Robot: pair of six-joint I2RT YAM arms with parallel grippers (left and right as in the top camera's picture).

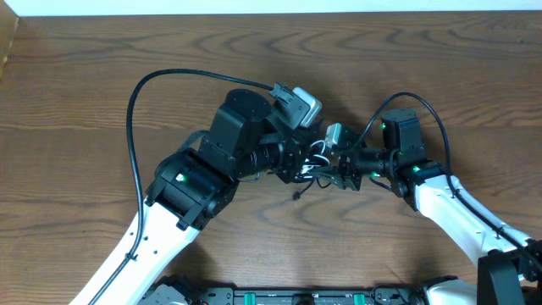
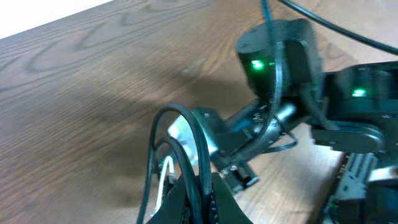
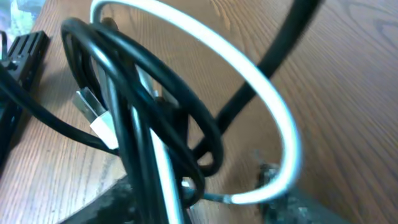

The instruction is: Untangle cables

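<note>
Overhead view: my left gripper (image 1: 303, 163) pinches and right gripper (image 1: 340, 167) is closing on the cables (image 1: 319, 158), one looped bundle; untangling hardly started.

Brown wood on the worktop (image 1: 85, 51), with wavy grain lines, smooth, only a soft shine. Smooth, shiny, rubbery skin on the black cables (image 3: 143, 87). Very glossy, smooth skin on the white cable (image 3: 277, 118), bright along its curve. Pale silvery metal, a bit shiny, on the small plug (image 3: 93, 112). Dark, dull plastic on the left hand (image 2: 198, 186). Smooth, glossy white plastic on the arm shells (image 1: 449, 203), black and mostly dull plastic on the joint housings (image 1: 233, 127), smooth silver-grey casing on the wrist box (image 1: 296, 103)
</note>
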